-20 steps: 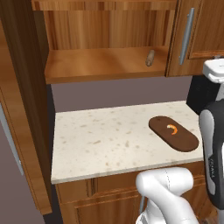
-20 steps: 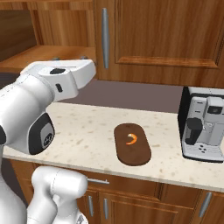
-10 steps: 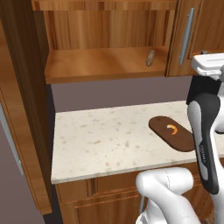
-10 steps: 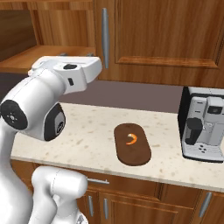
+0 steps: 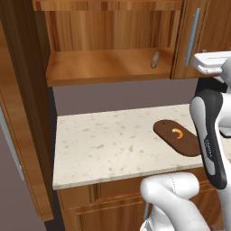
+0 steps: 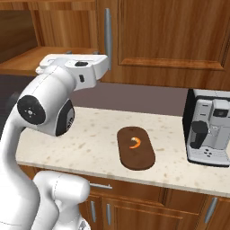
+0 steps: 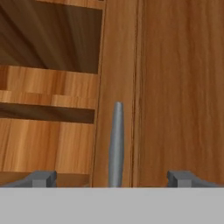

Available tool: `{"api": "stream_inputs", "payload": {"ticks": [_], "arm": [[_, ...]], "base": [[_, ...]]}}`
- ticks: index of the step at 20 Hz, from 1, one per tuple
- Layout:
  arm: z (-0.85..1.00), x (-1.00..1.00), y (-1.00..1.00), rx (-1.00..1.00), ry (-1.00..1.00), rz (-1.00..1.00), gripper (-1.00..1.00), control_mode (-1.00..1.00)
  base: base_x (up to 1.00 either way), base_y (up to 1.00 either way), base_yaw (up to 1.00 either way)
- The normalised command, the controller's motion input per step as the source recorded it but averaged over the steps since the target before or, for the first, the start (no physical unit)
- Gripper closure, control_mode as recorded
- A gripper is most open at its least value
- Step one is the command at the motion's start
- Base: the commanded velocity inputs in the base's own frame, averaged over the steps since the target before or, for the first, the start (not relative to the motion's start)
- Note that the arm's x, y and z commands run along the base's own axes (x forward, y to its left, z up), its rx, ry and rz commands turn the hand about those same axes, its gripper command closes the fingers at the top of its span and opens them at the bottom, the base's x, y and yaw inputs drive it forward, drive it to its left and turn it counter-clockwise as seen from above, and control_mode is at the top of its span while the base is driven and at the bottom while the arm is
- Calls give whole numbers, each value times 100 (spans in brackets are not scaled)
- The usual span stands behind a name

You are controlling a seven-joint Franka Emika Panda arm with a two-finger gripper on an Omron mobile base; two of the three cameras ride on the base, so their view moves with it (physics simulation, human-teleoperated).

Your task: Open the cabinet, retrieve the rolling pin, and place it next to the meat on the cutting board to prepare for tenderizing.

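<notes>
With the cabinet (image 5: pixel 108 49) still closed, the rolling pin (image 5: pixel 154 59) is seen lying on an open shelf beside it, while the jaws (image 7: pixel 111 178) are held wide apart, empty, seemingly readied for grasping the door handle, the meat (image 6: pixel 135 142) resting on the cutting board (image 6: pixel 135 148).

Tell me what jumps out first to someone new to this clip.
The open, doorless shelf at upper left, with the rolling pin lying alone at its right end. Below on the speckled counter, the dark cutting board carries the small orange meat. The hand, fingers spread, faces a neighbouring cabinet's silver handle.
</notes>
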Motion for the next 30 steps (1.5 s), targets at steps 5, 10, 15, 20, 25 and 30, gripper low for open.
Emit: {"api": "stream_inputs", "payload": {"ticks": [5,10,15,20,25,30], "arm": [[0,18,0,0,0,2,-100,-100],[0,10,0,0,-1,0,-100,-100],[0,20,0,0,-2,0,-100,-100],[0,22,0,0,-1,0,-100,-100],[-3,12,0,0,0,0,-100,-100],[-1,14,-1,0,0,1,-100,-100]], "base": [[0,0,0],[0,0,0],[0,0,0],[0,0,0],[0,0,0],[0,0,0]]}}
